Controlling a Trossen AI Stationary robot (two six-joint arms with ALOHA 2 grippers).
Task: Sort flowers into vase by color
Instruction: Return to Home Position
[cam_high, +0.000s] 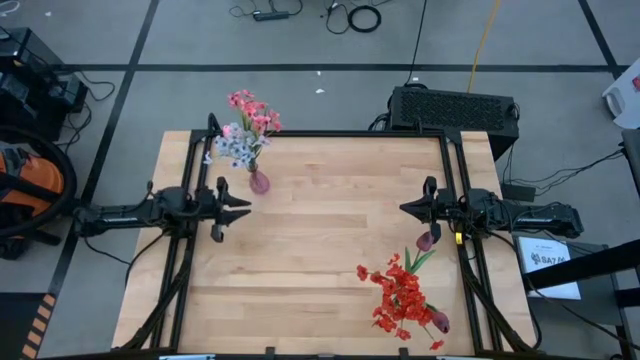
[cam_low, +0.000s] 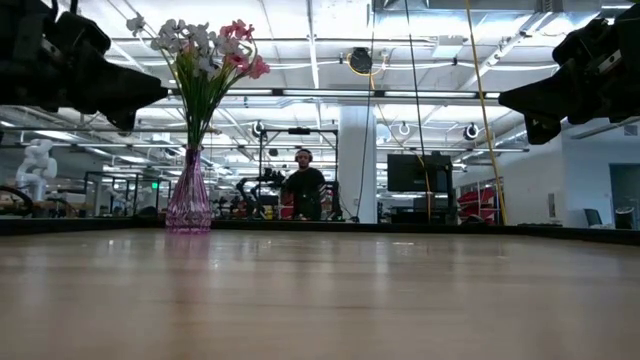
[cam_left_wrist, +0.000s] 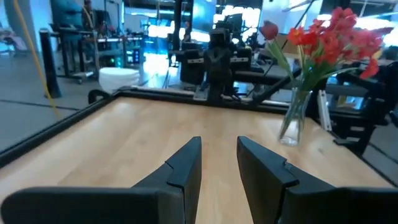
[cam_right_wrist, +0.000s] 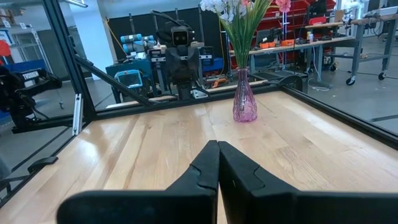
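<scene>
A pink-purple vase (cam_high: 259, 182) stands upright on its base at the far left of the table and holds pink and pale blue-white flowers (cam_high: 245, 128). It shows too in the low view (cam_low: 189, 205) and the right wrist view (cam_right_wrist: 244, 99). At the near right, red flowers (cam_high: 400, 297) and a maroon tulip (cam_high: 427, 240) stand in a clear glass vase (cam_left_wrist: 292, 121). My left gripper (cam_left_wrist: 219, 163) hovers level at the table's left edge, open, with nothing between its fingers. My right gripper (cam_right_wrist: 217, 160) hovers level at the right edge, shut on nothing.
A black frame rail (cam_high: 330, 134) runs around the wooden table. Bare wood (cam_high: 330, 240) lies between the two grippers. A black box (cam_high: 455, 108) stands beyond the far right corner. A person (cam_low: 303, 185) stands in the room behind.
</scene>
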